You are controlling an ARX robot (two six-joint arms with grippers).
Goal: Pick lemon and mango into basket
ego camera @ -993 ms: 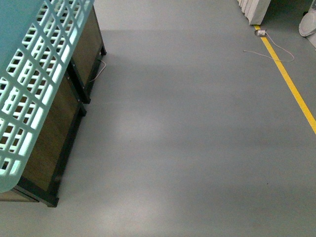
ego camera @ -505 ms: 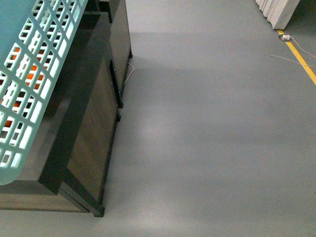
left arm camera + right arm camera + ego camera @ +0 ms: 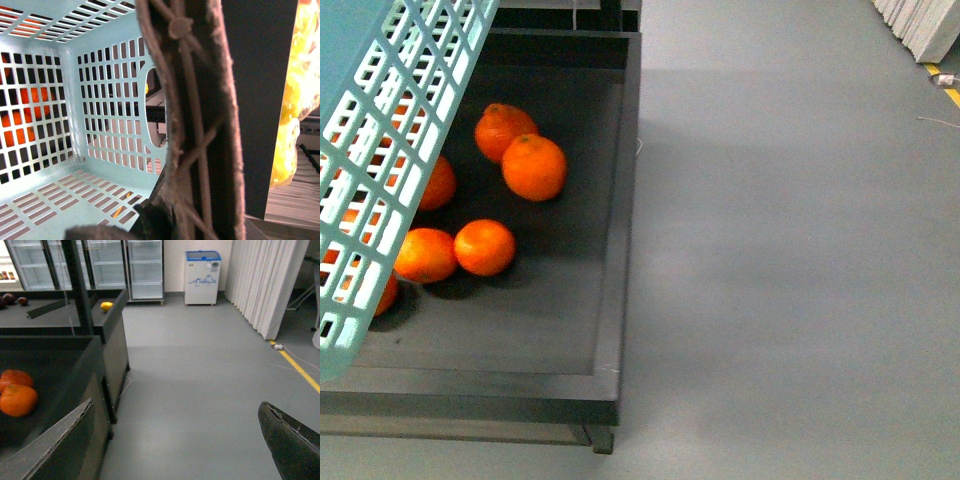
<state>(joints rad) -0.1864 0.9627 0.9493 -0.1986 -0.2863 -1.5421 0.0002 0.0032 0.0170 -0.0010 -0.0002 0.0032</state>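
1. Basket (image 3: 390, 150): turquoise with slotted walls. In the front view it is at 10 o'clock, raised above the desk (image 3: 615, 250) and tilted. Its wall covers the desk's 9 o'clock side.
2. Handle (image 3: 200, 125): brown and ribbed. It crosses close before the left wrist camera, with the basket's inner walls and base beyond it.
3. Left hand (image 3: 170, 225): closed round the handle, as far as we can tell. Only a dark, blurred finger (image 3: 95, 232) shows beside the handle.
4. Right hand (image 3: 172, 440): we see two dark fingers (image 3: 55, 450) spread wide with nothing between them, above bare floor.
5. Desk: dark with a raised rim, at 8 o'clock in the front view.
6. Tangerines (image 3: 533, 167): we count at least six on the desk.
   - Two touch each other toward its 12 o'clock end.
   - Two lie side by side nearer 9 o'clock.
   - The others are partly hidden behind the basket wall.
7. Floor (image 3: 800, 280): grey, filling the front view from 1 to 5 o'clock.
8. Yellow fruit (image 3: 106, 305): small, on the edge of a farther desk in the right wrist view. It is too distant for us to tell its kind.
9. Yellow mass (image 3: 295, 100): blurred, beside a dark panel in the left wrist view. We cannot identify it.
10. Freezer (image 3: 201, 277): white with a blue lid, against the far wall. A white curtain (image 3: 265, 280) hangs near it.
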